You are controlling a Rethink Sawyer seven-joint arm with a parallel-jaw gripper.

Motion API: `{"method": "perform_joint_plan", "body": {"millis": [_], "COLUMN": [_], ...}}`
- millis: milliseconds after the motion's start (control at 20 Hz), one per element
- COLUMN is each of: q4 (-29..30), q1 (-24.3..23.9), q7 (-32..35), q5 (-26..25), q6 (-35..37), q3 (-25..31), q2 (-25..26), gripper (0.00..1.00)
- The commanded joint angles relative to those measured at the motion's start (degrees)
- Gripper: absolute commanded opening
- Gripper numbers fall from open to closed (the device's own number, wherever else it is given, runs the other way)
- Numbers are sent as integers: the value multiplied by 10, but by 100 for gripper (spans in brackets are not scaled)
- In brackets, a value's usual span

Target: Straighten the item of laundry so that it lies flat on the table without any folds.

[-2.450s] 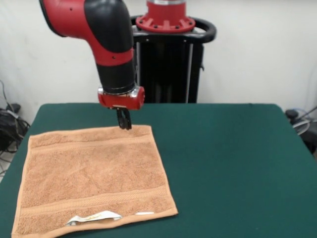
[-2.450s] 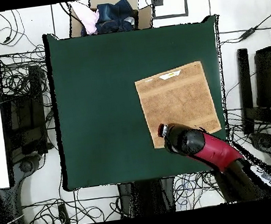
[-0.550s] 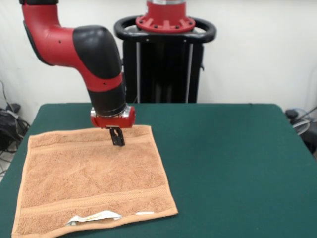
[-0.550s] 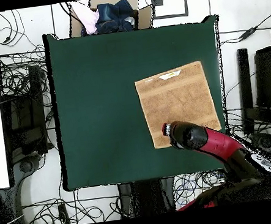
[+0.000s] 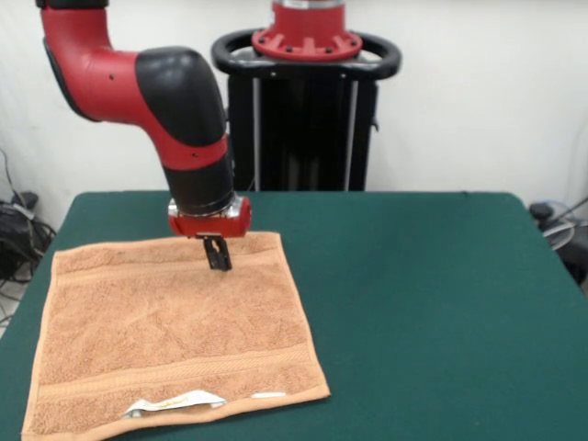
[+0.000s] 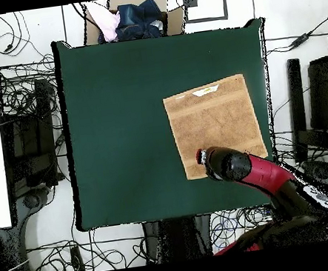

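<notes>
The orange-tan towel (image 5: 175, 340) lies spread out on the left part of the dark green table (image 5: 432, 303), with woven bands near its far and near edges. A white care label (image 5: 175, 401) shows at its near edge, partly turned up. My gripper (image 5: 217, 257) hangs from the red and black arm over the towel's far edge, its dark fingers close together and pointing down just above or at the cloth. In the overhead view the towel (image 6: 214, 124) lies at the table's right side (image 6: 122, 132), and the arm's wrist (image 6: 227, 164) covers the gripper near the towel's bottom edge.
The robot's black pedestal (image 5: 308, 110) stands behind the table. In the overhead view an open box with clothes (image 6: 133, 18) stands past the table's top edge. Cables and equipment lie on the floor around the table.
</notes>
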Motion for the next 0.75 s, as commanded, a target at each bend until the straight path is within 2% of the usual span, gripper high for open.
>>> {"method": "perform_joint_plan", "body": {"millis": [50, 750], "q4": [-96, -124], "q1": [20, 11], "q7": [32, 20], "q5": [-25, -36], "q6": [-25, -14], "q3": [28, 36], "q2": [60, 76], "gripper": [0, 0]}}
